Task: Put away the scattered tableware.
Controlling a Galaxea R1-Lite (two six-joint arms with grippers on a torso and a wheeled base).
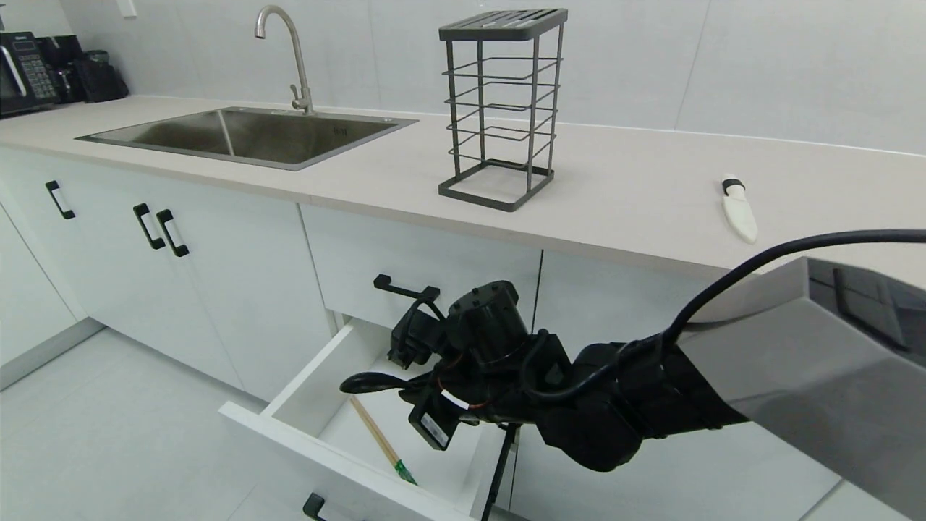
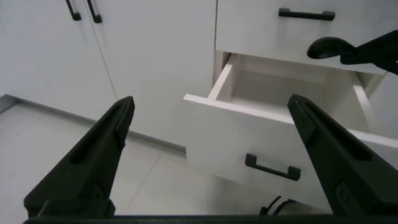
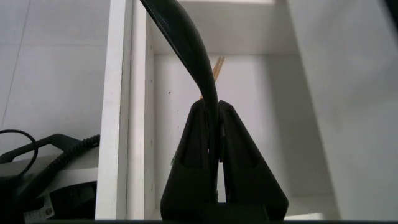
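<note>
One pale, matte desk (image 1: 636, 188) runs above and beyond the right gripper (image 1: 423, 383). On it stands a dark wire rack (image 1: 503, 108), open-sided. Directly below the fingers is a white, smooth-walled drawer (image 1: 311, 376), pulled out, probably as the storage target. The right fingers are pressed together on the handle of a glossy black spoon (image 3: 183, 37), its rounded bowl pointing away from them, judged poised for release. The left gripper (image 2: 211, 102) faces the drawer front, fingers spread and empty. Slim wooden chopsticks (image 1: 380, 441) lie beneath the spoon. A smooth white knife-shaped utensil (image 1: 739, 210) lies on the desk, well apart.
</note>
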